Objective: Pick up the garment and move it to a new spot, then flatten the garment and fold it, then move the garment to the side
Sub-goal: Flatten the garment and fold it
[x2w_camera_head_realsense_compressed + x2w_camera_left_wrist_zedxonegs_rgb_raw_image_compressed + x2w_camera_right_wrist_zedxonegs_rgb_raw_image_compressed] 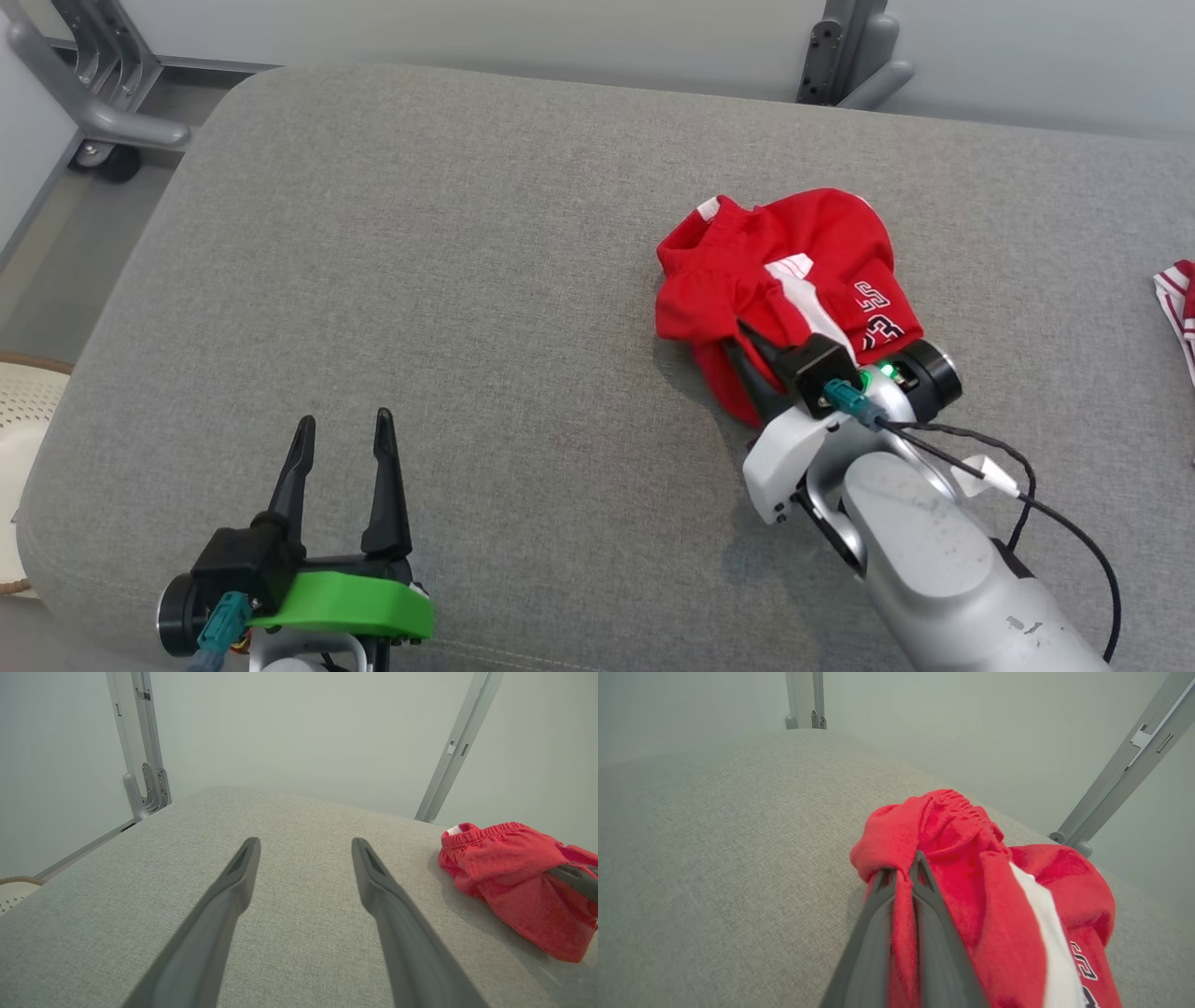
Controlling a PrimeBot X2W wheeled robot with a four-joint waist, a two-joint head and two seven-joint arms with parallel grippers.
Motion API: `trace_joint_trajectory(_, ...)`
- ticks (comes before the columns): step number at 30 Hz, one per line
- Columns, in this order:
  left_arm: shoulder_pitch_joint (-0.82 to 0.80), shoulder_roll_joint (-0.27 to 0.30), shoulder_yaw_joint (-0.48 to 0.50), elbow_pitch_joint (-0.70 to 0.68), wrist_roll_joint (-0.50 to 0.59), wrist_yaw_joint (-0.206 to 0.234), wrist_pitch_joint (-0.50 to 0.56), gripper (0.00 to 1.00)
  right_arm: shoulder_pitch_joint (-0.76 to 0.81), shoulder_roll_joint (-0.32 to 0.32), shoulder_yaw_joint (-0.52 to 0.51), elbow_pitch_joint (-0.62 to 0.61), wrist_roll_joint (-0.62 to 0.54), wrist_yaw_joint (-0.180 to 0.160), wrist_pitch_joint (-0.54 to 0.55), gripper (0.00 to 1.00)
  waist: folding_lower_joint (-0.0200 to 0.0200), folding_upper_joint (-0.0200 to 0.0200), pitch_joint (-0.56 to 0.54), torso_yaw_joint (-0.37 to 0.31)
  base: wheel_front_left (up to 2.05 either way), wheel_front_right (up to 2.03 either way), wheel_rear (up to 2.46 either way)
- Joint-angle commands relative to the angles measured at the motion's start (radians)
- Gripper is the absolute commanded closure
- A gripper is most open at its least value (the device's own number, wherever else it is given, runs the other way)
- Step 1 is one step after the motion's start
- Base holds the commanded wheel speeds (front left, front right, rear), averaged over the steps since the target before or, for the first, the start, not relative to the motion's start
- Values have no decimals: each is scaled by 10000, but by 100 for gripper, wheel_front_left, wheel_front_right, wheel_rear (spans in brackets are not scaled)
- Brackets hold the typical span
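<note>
The garment is a pair of red shorts with a white stripe and dark lettering, bunched up on the right half of the grey cushioned surface. My right gripper is shut on a fold of the garment, red cloth pinched between its fingers in the right wrist view. The garment drapes over and to the right of those fingers. My left gripper stands open at the lower left, well apart from the cloth, with nothing between its fingers. The garment lies at the right in the left wrist view.
A red-and-white striped cloth pokes in at the right edge. Grey metal frame posts stand behind the surface, with a wheeled leg at the far left. A pale woven basket sits left of the surface.
</note>
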Motion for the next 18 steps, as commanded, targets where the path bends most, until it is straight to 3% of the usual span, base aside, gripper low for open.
trace_joint_trajectory(1,-60,6,18,25,129,-4,2,0,178,24,230,46,139,-9,-34,100,0,69,23,12,0,0,0)
trace_joint_trajectory(6,-133,5,1,54,108,-6,2,0,411,104,1493,-28,520,-9,-34,100,0,69,63,14,0,0,0)
trace_joint_trajectory(7,-154,5,-10,57,97,-12,2,0,461,104,1856,-65,701,-9,-34,87,0,69,75,15,0,0,0)
trace_joint_trajectory(8,-174,5,-13,57,85,-15,3,0,489,103,2220,-115,949,-9,-34,56,0,69,88,11,0,0,0)
trace_joint_trajectory(9,-184,5,-14,56,76,-14,3,0,487,101,2577,-215,1168,-10,-34,17,0,69,105,2,0,0,0)
trace_joint_trajectory(10,-187,4,-11,56,77,-10,3,0,490,96,2902,-301,1405,-10,-34,0,0,69,123,-12,0,0,0)
trace_joint_trajectory(14,-197,4,8,35,70,23,2,0,492,77,3769,-799,2380,-10,-33,0,0,69,176,-103,0,0,0)
trace_joint_trajectory(18,-201,5,25,-4,50,70,2,0,352,84,3779,-1427,2779,-9,-33,0,0,69,200,-238,0,0,0)
